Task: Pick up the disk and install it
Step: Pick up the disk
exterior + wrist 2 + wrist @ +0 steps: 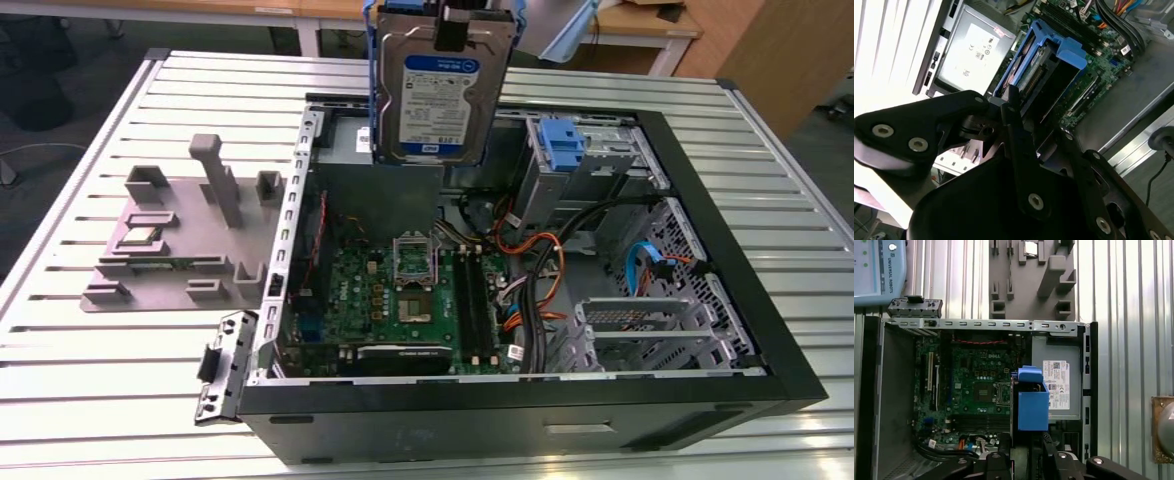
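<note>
Both fingers [1016, 130] of the pincer [451, 28] are clamped on the disk [438, 95], which is held upright in the air in its blue carrier frame, label shown to the exterior view. Beneath it, the open computer case [467, 415] is laid on the slatted table [107, 370]; its motherboard [400, 290] is exposed, and a grey parts holder [174, 250] is set beside it.

Robotics lab or workshop: slotted aluminium worktop [94, 380], opened computer case [507, 430], grey parts fixture [147, 290], wooden desks [654, 25] behind.
</note>
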Robot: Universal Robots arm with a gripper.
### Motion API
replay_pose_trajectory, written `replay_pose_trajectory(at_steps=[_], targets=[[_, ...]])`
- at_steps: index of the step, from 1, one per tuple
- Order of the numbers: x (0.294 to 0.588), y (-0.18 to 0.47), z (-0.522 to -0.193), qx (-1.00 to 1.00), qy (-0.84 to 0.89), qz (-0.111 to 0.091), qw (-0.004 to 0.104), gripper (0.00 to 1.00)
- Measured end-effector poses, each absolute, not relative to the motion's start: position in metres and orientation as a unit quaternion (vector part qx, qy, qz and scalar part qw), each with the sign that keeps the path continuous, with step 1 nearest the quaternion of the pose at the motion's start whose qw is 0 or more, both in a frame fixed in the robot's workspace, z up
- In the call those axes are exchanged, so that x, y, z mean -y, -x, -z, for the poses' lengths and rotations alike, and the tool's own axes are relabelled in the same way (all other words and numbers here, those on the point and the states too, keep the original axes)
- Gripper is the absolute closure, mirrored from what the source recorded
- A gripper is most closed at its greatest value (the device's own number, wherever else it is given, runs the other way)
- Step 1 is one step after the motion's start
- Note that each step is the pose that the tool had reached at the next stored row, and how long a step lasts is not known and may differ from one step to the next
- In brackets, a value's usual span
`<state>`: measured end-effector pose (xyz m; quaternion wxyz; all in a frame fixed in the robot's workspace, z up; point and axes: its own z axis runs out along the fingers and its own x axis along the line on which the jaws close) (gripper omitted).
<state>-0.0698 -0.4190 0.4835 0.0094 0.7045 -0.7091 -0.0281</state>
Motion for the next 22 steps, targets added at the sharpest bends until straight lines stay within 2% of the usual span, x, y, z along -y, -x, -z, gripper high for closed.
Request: replay_pose_trajectory(at_steps=[22], targets=[[0.470,0.070,-0.484,0.709,-0.704,0.027,0.010,0.65]])
